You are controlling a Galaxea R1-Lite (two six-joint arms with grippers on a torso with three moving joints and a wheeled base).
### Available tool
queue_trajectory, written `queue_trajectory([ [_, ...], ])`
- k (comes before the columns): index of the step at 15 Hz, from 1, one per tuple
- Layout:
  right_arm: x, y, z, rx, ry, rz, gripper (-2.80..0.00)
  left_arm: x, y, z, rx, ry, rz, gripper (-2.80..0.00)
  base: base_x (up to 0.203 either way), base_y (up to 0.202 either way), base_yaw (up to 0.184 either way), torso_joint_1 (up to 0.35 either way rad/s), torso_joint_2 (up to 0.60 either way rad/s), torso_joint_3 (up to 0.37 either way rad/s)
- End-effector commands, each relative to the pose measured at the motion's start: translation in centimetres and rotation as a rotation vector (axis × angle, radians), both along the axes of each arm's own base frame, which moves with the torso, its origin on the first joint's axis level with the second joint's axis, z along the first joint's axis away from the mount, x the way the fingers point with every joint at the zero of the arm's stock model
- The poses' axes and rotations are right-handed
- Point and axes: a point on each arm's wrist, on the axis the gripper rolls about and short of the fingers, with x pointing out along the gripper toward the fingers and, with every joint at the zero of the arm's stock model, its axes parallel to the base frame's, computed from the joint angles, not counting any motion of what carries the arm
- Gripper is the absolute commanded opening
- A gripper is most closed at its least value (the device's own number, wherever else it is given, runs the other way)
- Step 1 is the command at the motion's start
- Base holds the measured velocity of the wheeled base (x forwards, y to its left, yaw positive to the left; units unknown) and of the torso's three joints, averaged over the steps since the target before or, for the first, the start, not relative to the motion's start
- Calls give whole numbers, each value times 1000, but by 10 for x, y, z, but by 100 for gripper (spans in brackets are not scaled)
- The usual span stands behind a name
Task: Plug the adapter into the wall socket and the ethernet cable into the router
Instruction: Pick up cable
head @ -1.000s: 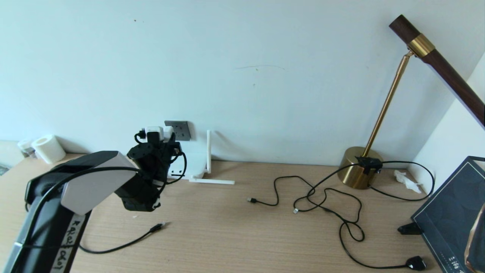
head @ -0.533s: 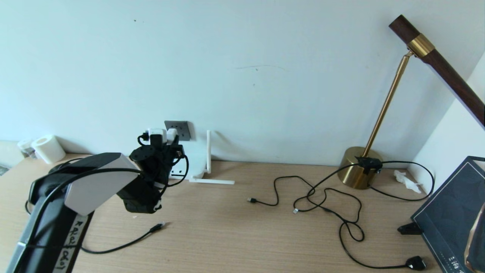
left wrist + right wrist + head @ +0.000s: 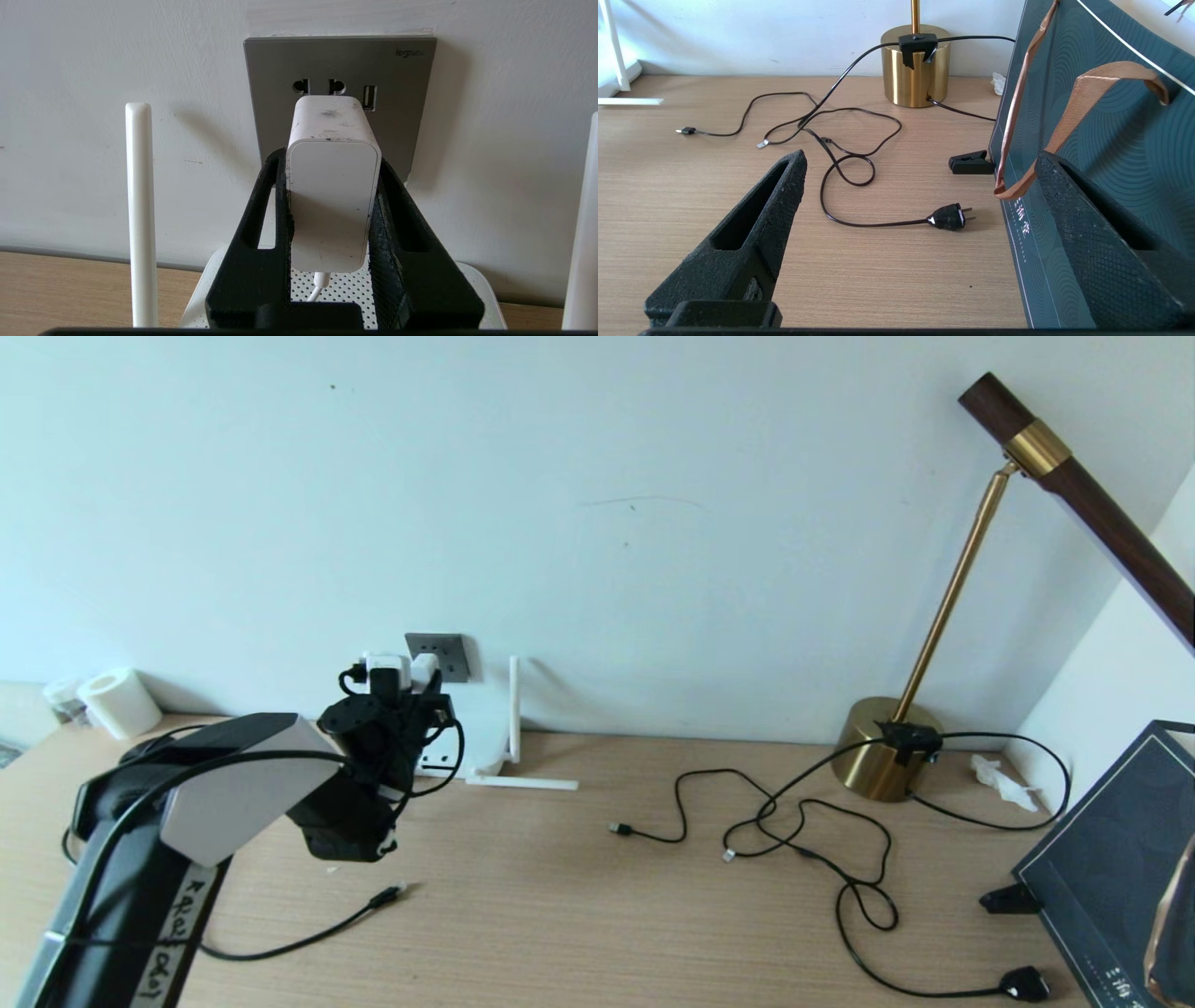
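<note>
Adapter (image 3: 386, 665): in the head view, a small white block held up at the wall, just left of and partly over the dark grey wall socket (image 3: 446, 654).
Left gripper (image 3: 397, 679): head view shows it raised off the desk (image 3: 597, 896) at the end of the left arm, pressed close to the wall with the adapter at its tip.
Router (image 3: 471, 742): white, below the socket against the wall, mostly hidden by the arm; one antenna stands upright, another lies flat on the desk.
Ethernet cable (image 3: 308, 935): black, lying on the desk under the arm, its plug free near the desk's middle, well apart from the router.
Step in hand: by my reading, seating the adapter in the socket; the cable is not yet begun.

Adapter, left wrist view (image 3: 331, 184): clamped upright between the two black fingers (image 3: 259, 210), its far end right at the wall socket (image 3: 397, 93) plate, below the two round holes and beside the small slot.
Prongs: hidden behind the adapter body, so whether they are in cannot be told.
Cord: thin and white, hanging from the adapter's near end over the router's (image 3: 327, 289) perforated top.
Next move: likely a straight, square push into the plate, then letting go without pulling the adapter out.

Right gripper (image 3: 920, 242): right wrist view shows its jaws spread wide and empty, low over the desk beside a dark green bag (image 3: 1111, 140), parked.
</note>
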Motion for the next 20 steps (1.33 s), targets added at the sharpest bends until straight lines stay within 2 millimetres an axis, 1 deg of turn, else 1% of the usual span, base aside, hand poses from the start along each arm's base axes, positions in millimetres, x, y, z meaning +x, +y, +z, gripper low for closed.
queue_trajectory([
  [1,1,0,-3,1,9,1,0,0,1,0,-2,-7,2,-280,0,0,0,0,0,0],
  [6,1,0,-3,1,9,1,0,0,1,0,-2,-7,-2,-280,0,0,0,0,0,0],
  [9,1,0,-3,1,9,0,0,1,2,-4,-3,1,1,-280,0,0,0,0,0,0],
  [18,1,0,-3,1,9,1,0,1,0,-5,-43,0,-13,-280,0,0,0,0,0,0],
  [20,1,0,-3,1,9,1,0,4,0,-3,-45,-16,-13,-280,0,0,0,0,0,0],
])
